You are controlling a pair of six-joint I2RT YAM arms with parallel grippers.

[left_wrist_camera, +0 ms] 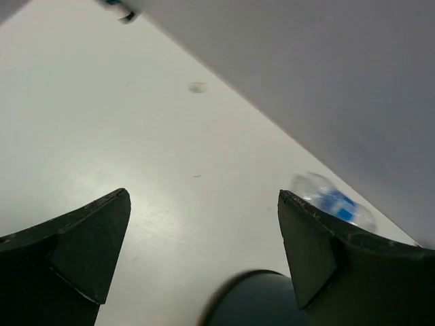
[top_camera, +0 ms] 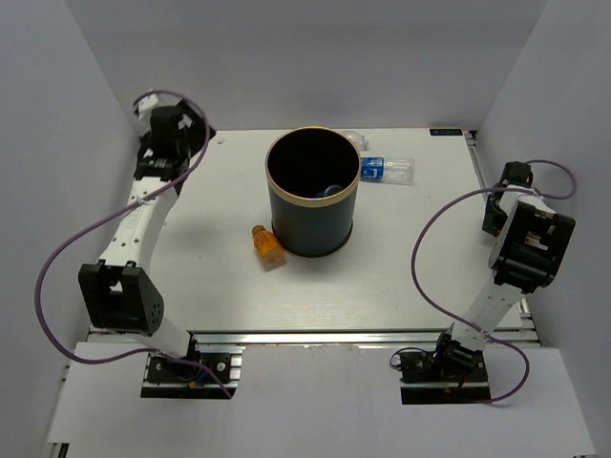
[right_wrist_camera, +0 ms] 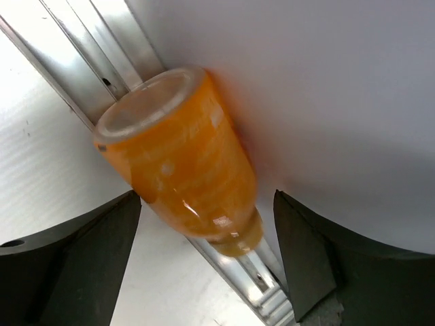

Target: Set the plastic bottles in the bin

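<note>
One orange bottle (top_camera: pixel 268 246) lies just beside the bin (top_camera: pixel 312 224). The right claw (right_wrist_camera: pixel 206 195) gapes around a second orange bottle (right_wrist_camera: pixel 183 163) on the edge rail (right_wrist_camera: pixel 81 75). Two clear bottles (top_camera: pixel 387 170) lie behind the bin, perhaps another inside. The left claw (left_wrist_camera: pixel 204 195) is spread wide, empty.

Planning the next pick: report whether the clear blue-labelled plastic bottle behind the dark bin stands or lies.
Lying on its side: the clear blue-labelled plastic bottle stretches flat on the white table behind the dark cylindrical bin.

bright soft light, blurry wrist close-ups
</note>
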